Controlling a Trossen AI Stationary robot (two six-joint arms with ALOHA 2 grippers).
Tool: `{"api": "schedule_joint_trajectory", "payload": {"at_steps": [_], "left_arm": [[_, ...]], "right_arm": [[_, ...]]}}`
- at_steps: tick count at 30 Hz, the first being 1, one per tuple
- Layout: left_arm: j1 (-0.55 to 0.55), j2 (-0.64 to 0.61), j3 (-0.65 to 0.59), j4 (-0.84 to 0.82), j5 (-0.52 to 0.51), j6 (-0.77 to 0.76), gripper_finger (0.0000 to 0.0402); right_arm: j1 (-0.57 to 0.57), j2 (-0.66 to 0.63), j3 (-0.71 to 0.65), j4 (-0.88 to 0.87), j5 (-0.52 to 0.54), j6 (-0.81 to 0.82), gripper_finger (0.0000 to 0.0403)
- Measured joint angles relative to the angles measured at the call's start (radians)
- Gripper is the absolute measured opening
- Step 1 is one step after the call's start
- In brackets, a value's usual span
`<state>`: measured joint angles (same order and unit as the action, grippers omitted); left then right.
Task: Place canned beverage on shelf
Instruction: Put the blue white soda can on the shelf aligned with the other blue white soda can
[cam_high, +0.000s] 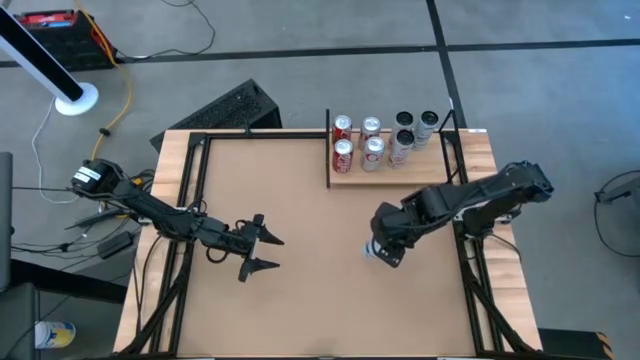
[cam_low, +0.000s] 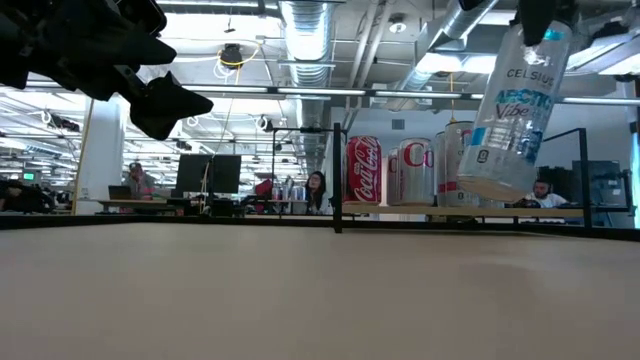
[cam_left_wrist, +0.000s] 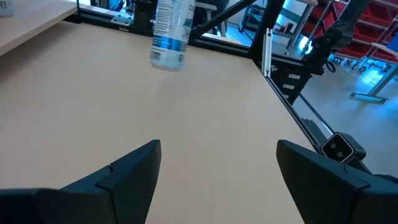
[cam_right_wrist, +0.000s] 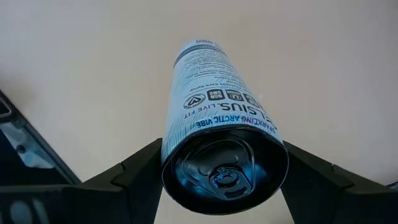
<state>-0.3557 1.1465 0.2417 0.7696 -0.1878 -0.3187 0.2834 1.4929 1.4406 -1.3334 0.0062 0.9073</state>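
A pale blue-and-white Celsius can (cam_low: 515, 110) hangs in my right gripper (cam_high: 385, 247) above the table's right middle. It also shows in the right wrist view (cam_right_wrist: 214, 106) and the left wrist view (cam_left_wrist: 169, 31). The shelf (cam_high: 440, 176), a pale wood plank with a black upright bar (cam_high: 328, 150) at its left end, lies at the table's far right. It holds several red, silver and dark cans (cam_high: 372, 150). My left gripper (cam_high: 272, 252) is open and empty over the table's left middle. My right gripper pinches the can's side wall just below its top rim (cam_right_wrist: 169, 163) between its two fingers, one on each opposite side. The fingers come from above, pointing down. The can hangs below them, lid end up, clear of the table, its bottom tilted a little sideways (cam_low: 490, 185).
Black frame rails (cam_high: 462, 200) run along the table's edges. A black wedge-shaped box lies on the floor beyond the far edge. Bare tabletop (cam_high: 300, 200) lies between the grippers and in front of the shelf. People sit at desks in the room behind (cam_low: 318, 190).
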Motion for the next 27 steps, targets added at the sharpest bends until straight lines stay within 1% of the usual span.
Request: {"api": "schedule_joint_trajectory", "payload": {"at_steps": [6,19,24,27], "left_arm": [[0.0,0.0,0.0,0.0,0.0,0.0,0.0304],[0.0,0.0,0.0,0.004,-0.001,0.002,0.0304],[0.0,0.0,0.0,0.004,-0.002,0.001,0.0304],[0.0,0.0,0.0,0.004,-0.002,0.003,0.0304]], "right_arm": [[-0.034,0.008,0.0,-0.007,0.015,-0.033,0.0291],[-0.168,0.136,0.006,-0.211,0.021,-0.233,0.0291],[-0.184,0.163,0.006,-0.215,0.019,-0.291,0.0293],[-0.183,0.166,0.006,-0.21,0.017,-0.307,0.0301]]}}
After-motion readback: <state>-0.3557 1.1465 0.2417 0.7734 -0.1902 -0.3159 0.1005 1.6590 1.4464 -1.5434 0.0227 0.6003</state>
